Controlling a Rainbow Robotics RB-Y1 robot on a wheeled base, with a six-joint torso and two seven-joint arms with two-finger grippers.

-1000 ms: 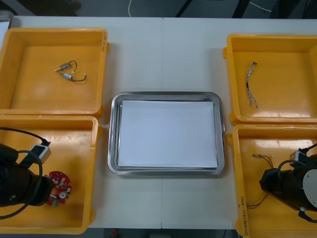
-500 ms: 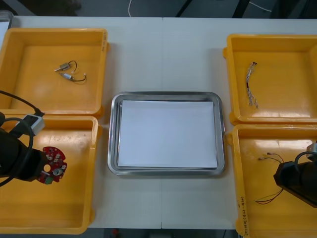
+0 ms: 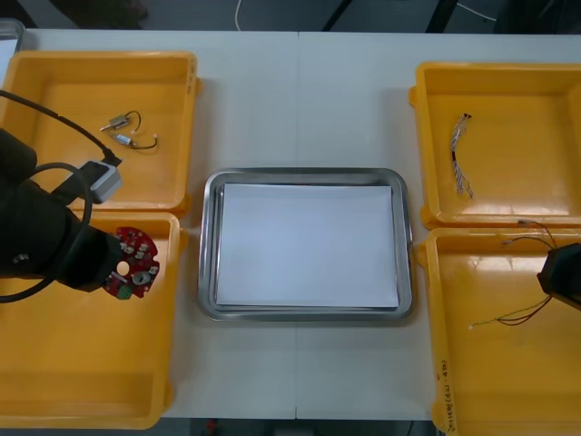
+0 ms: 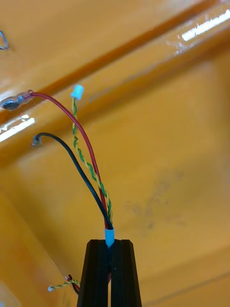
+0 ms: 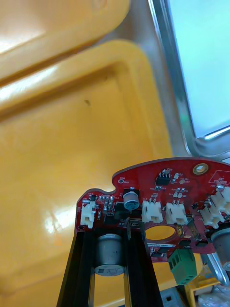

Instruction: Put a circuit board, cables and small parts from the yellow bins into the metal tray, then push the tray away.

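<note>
While the left gripper (image 3: 113, 263) hangs over a yellow bin (image 3: 54, 363), clamped on the circuit board (image 3: 132, 262) at its tip with the metal tray (image 3: 207, 245) just beyond, cables (image 3: 517, 316) dangle beside the right gripper (image 3: 556, 277); from the right wrist, its 2 fingers (image 4: 98, 273) pinch those cables; from the left wrist, fingers (image 5: 79, 268) grip the board's edge.

little legible text, circuit board (image 5: 167, 180) print partly readable

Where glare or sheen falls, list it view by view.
Front view: even light, faint sheen on the metal tray rim. Right wrist view: white glare streaks on the right yellow bin beyond the cables. Left wrist view: pale glare on the left yellow bin floor behind the circuit board.
</note>
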